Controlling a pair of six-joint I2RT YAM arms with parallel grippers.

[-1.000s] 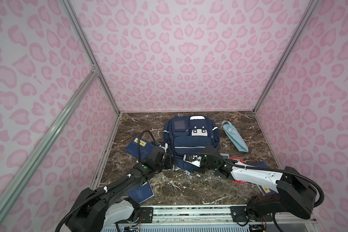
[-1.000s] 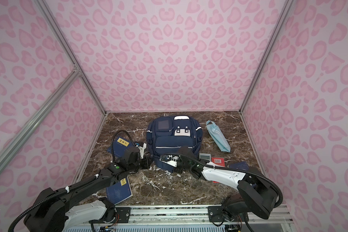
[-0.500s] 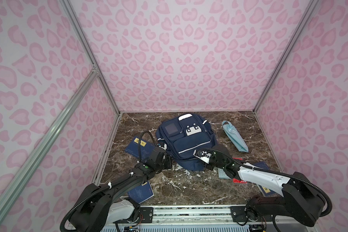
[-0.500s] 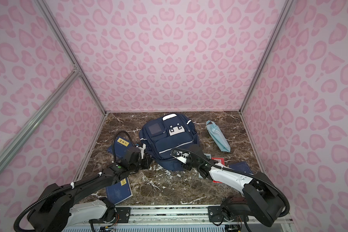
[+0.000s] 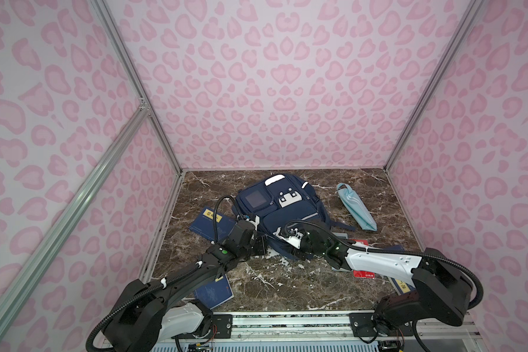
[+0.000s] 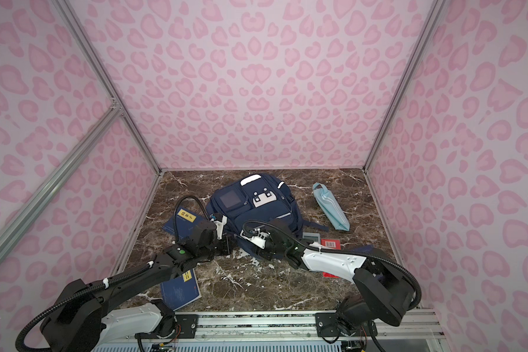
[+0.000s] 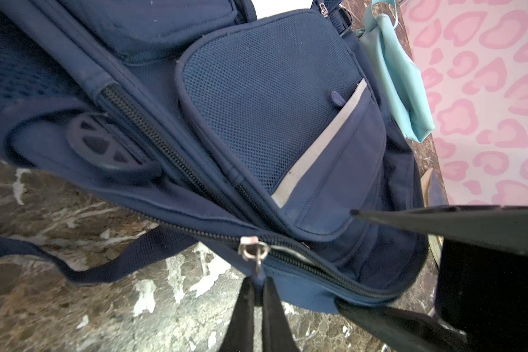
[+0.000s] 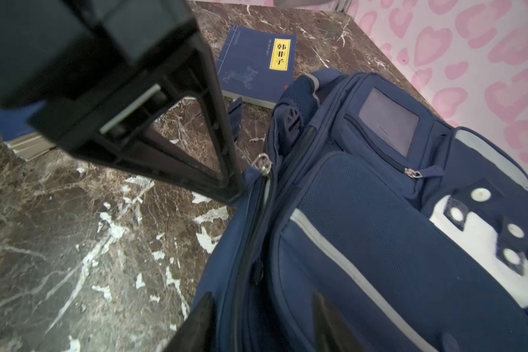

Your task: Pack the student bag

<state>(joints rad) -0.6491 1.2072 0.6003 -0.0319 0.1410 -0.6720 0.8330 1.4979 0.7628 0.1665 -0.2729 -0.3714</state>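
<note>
Left gripper (image 7: 258, 282) is pressed shut on the zip pull (image 7: 258, 271) at the near left corner of the bag (image 7: 256, 106); judged purpose, to draw the slider (image 7: 252, 247) along the main zip. Your right gripper (image 8: 262, 297) stands with jaws apart astride the bag's near edge, just right of that; whether they bite the fabric cannot be told. Judged purpose: to anchor the bag so your pull moves the slider, not the load. You have the bag lying front up at mid-table, toward the far side. Nothing appears packed: one book (image 5: 206, 222) lies just left of it, another (image 5: 214, 292) near, under your left arm; a pouch (image 5: 355, 207) lies apart on the right. Surface: dark veined marble table (image 5: 287, 283), hard and likely slick, so expect the bag to slide. Room: pink patterned walls (image 5: 272, 91) on three sides, metal posts (image 5: 143, 105) at the corners.
</note>
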